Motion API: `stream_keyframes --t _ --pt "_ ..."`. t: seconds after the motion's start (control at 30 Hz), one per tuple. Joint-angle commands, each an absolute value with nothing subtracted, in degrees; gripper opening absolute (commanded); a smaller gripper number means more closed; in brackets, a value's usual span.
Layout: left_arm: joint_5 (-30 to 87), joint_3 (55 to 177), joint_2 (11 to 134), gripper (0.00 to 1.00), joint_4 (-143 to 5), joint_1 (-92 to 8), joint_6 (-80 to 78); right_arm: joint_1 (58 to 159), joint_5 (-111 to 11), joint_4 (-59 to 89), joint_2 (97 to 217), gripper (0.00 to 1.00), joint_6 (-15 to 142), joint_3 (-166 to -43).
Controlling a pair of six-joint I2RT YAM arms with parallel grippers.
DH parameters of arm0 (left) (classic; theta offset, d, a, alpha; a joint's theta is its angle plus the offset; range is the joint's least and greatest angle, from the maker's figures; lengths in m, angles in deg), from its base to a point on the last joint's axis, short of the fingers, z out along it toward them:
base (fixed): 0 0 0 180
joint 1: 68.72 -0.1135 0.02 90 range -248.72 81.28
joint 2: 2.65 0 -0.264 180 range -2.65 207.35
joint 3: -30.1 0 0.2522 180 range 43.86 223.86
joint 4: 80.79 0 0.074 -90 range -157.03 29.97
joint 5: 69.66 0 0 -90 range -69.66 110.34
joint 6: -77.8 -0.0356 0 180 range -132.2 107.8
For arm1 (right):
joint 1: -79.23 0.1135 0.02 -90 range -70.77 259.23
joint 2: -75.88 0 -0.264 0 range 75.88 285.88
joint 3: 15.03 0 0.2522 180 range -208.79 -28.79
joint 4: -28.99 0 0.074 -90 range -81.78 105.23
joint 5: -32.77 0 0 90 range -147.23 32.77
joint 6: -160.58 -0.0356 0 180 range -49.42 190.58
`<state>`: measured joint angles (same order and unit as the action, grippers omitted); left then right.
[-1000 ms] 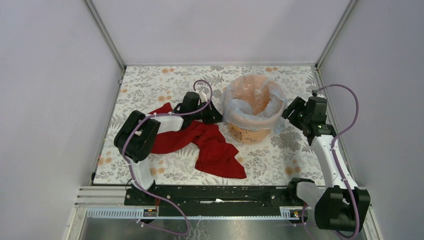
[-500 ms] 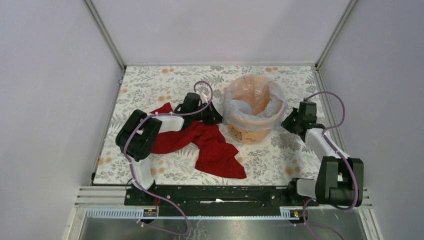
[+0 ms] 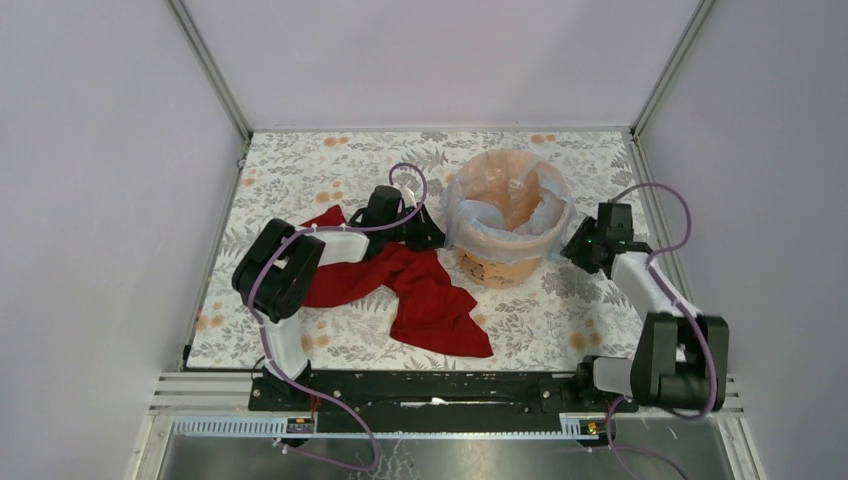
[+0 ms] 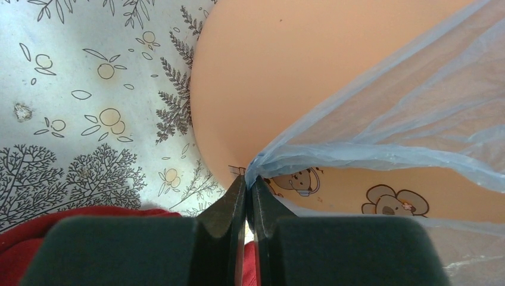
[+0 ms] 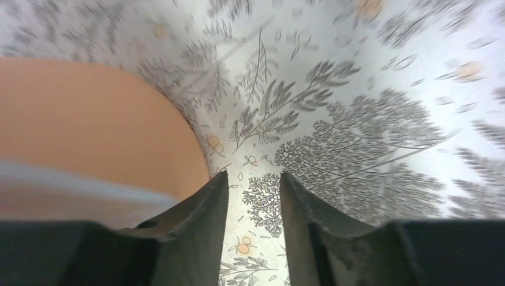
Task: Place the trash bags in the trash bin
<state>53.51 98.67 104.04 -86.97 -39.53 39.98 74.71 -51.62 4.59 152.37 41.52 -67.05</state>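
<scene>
Two risks stand out for you. Your left hand (image 4: 246,183) is clenched on a thin corner of the trash bag (image 4: 417,113), which drapes over the rim of the trash bin (image 4: 298,71). Pull hard and the film may tear, or the bin may tip. Your right hand (image 5: 253,190), fingers apart and grasping nothing, sits low beside the bin's right wall, near the right edge of the surface (image 3: 300,180). The red cloth (image 3: 425,295) crowds the left; open room lies behind the bin.

Right arm (image 3: 640,285) has tucked its elbow in and dropped, so the right gripper (image 3: 577,245) now sits low, closer against the bucket's (image 3: 497,266) right side.
</scene>
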Motion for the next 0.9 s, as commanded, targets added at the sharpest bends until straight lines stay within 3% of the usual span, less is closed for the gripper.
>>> stream_keyframes --t 0.0,0.07,0.17,0.3,0.6,0.73,0.87 --pt "54.01 101.08 103.68 0.1 -88.01 -39.45 38.57 74.26 -63.98 -5.69 141.36 0.52 44.46 -73.91" --pt "54.05 101.23 104.02 0.1 -88.19 -39.45 38.75 72.85 -64.73 -5.63 137.88 0.63 44.93 -73.46" --pt "54.6 101.49 104.51 0.1 -88.41 -39.45 39.11 69.1 -55.85 -0.09 133.11 0.72 45.57 -69.69" --pt "54.61 101.6 104.11 0.1 -88.08 -39.43 38.85 67.19 -42.93 9.74 130.56 0.74 44.86 -65.41" --pt "54.4 102.09 104.25 0.1 -88.39 -39.36 39.31 67.12 -28.89 22.94 142.87 0.71 41.78 -61.76" --pt "54.44 102.22 104.5 0.1 -88.38 -39.37 39.38 67.1 -28.42 27.88 147.39 0.55 40.78 -60.54" --pt "53.99 102.22 104.95 0.09 -88.07 -39.29 39.22 67.17 -30.9 29.72 152.21 0.29 40.63 -59.77"
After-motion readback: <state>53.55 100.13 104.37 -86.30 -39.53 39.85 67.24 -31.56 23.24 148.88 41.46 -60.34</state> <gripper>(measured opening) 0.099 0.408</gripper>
